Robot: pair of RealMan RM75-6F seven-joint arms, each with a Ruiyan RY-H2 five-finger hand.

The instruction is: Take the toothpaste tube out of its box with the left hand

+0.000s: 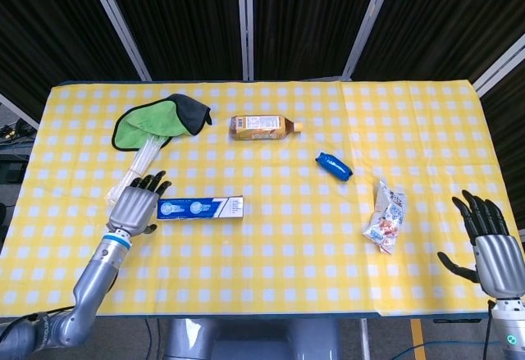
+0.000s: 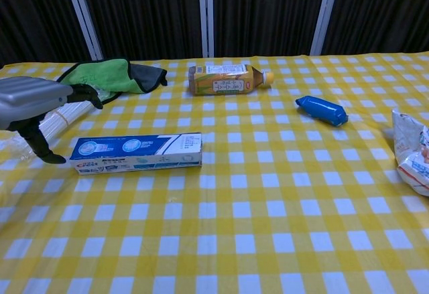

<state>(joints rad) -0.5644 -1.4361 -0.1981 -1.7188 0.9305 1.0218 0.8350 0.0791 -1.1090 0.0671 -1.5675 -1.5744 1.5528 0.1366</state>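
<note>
snack bag (image 2: pixel 412 153): cut off right, chest view | toothpaste tube: hidden inside box (image 1: pixel 200 207)

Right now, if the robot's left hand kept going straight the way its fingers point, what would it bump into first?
Probably the green cloth. The left hand hangs open at the box's left end, fingers aimed past it toward the green cloth, with the clear plastic bundle beneath. Height is hard to judge, so it might pass just over the cloth.

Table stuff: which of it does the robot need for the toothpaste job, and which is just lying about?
Needed: toothpaste box, left hand.

Lying about: green cloth, bundle of clear plastic tubes, tea bottle, blue packet, snack bag, right hand.
</note>
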